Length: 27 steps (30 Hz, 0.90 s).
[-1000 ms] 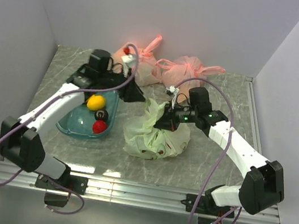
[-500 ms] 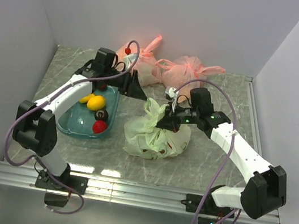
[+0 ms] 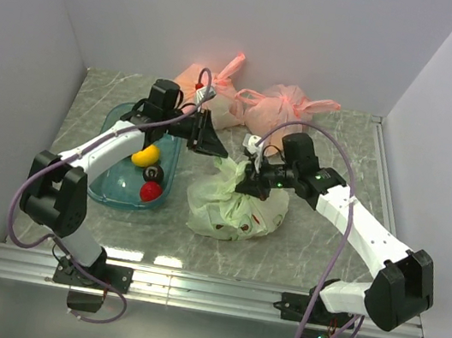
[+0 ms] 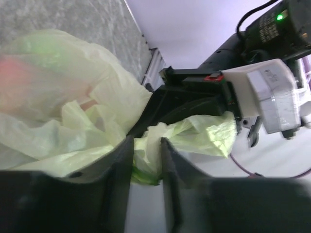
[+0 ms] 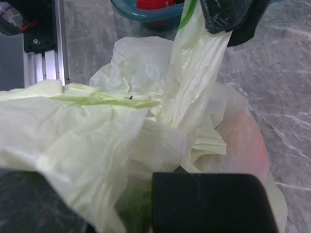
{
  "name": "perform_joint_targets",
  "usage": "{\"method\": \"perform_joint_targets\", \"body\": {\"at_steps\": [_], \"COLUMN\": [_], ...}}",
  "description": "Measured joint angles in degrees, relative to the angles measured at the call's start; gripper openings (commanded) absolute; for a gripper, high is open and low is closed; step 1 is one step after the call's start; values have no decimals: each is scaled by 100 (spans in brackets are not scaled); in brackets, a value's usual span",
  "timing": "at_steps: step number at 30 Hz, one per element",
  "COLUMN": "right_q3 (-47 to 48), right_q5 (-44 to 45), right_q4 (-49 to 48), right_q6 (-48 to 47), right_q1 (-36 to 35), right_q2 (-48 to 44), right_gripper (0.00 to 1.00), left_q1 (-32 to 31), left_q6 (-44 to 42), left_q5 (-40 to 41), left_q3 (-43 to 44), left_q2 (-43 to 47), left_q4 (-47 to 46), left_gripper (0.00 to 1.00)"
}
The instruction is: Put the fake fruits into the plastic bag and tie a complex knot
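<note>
Raised lettering on the white wrist housing [image 4: 269,92] is too blurred to read. The thin, crinkly, pale mint-green plastic bag [image 3: 232,209] sits central on the counter [image 3: 307,252]. The left pincer [image 3: 216,148] is closing on its handle strip up top, and the right pincer [image 3: 251,182] clamps bunched film alongside.

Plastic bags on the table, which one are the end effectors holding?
The pale green bag, gripped by the right end effector as the left end effector closes on it; both pink bags behind it lie unheld.
</note>
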<state>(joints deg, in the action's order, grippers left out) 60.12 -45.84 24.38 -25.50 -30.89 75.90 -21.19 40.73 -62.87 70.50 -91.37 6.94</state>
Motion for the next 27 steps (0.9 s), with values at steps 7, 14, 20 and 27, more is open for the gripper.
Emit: {"method": "perform_joint_targets", "body": {"at_steps": [7, 14, 20, 27], "right_q3": [0, -164, -404, -715], "right_q5": [225, 669, 1141, 1602], "right_q4": [-144, -737, -1095, -1187], "right_q6": [267, 1462, 2271, 3217], "right_q1": [-9, -9, -24, -87], "right_q2": [0, -103, -507, -634], "right_gripper": [0, 0, 0, 0], "left_q1": [129, -157, -911, -1794], "left_q6": [-157, -1416, -1757, -1703], "left_q5": [-334, -334, 376, 1939], "left_q3": [0, 0, -435, -1086], "left_q2": [94, 693, 1145, 1224], "left_q4": [-94, 791, 802, 59], "left_gripper": [1, 0, 0, 1]}}
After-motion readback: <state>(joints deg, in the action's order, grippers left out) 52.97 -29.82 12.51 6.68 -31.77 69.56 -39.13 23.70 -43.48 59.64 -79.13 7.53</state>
